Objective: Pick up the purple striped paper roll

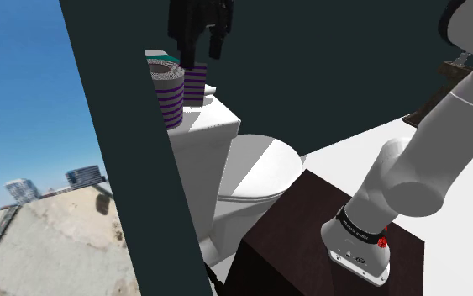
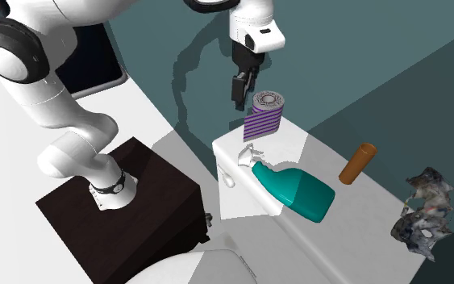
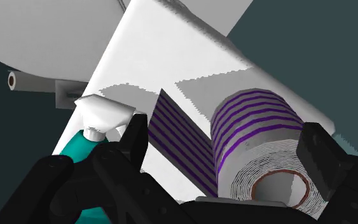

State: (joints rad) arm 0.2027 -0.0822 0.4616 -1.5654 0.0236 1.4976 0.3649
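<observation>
The purple striped paper roll (image 2: 265, 114) stands upright on the white toilet tank lid (image 2: 291, 147), a loose striped sheet hanging from it. In the shoulder view the roll (image 1: 170, 94) sits at the lid's near end, under my black gripper (image 1: 202, 50). My gripper (image 2: 239, 87) hovers just above and beside the roll, apart from it. Along the hand, the roll (image 3: 260, 137) shows between and beyond the fingers (image 3: 137, 135), which stand wide apart. My gripper (image 3: 228, 143) is open and holds nothing.
A teal spray bottle (image 2: 295, 189) with a white head lies on the lid right next to the roll. A brown cylinder (image 2: 357, 163) stands farther along. The toilet bowl (image 1: 260, 168) is below the tank, beside the dark stand (image 1: 310, 240). A dark wall panel (image 1: 117, 168) blocks the shoulder view's left.
</observation>
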